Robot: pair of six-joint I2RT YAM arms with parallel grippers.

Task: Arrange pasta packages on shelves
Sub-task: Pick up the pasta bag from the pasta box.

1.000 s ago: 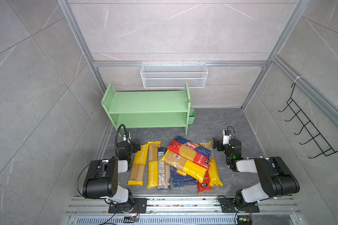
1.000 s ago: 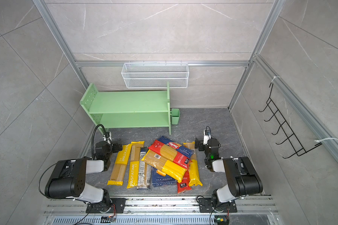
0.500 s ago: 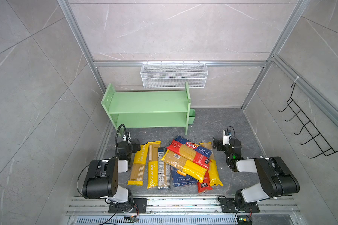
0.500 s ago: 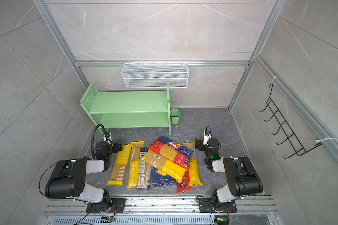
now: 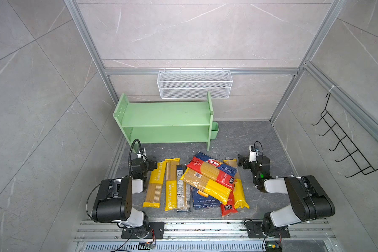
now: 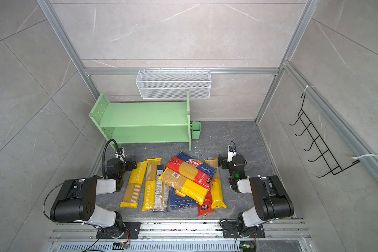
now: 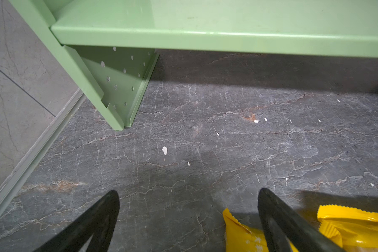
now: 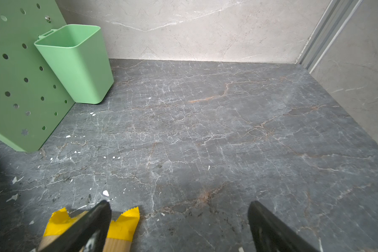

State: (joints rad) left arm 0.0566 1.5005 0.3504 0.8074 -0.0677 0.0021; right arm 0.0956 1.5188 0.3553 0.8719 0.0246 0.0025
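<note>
Pasta packages (image 5: pixel 205 181) lie heaped on the table's (image 5: pixel 238 135) near half between two wide-open, empty pairs of jaws, each poised beside a yellow bag end (image 7: pixel 356 220). Neither the left arm (image 5: pixel 116 196) nor the right arm (image 5: pixel 303 196) has moved in the past second; shelving apparently has not begun. Toward the far edge, the green shelves (image 5: pixel 166 117) stand bare beneath a wall-hung wire basket (image 5: pixel 194 85).

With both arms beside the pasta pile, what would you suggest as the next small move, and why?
Probably lower the left claw onto the outermost yellow spaghetti pack right beside it. Both it and the right claw are open and hold nothing, the green shelf has no pack yet, and that pack lies flat at the pile's edge with nothing on top.
</note>
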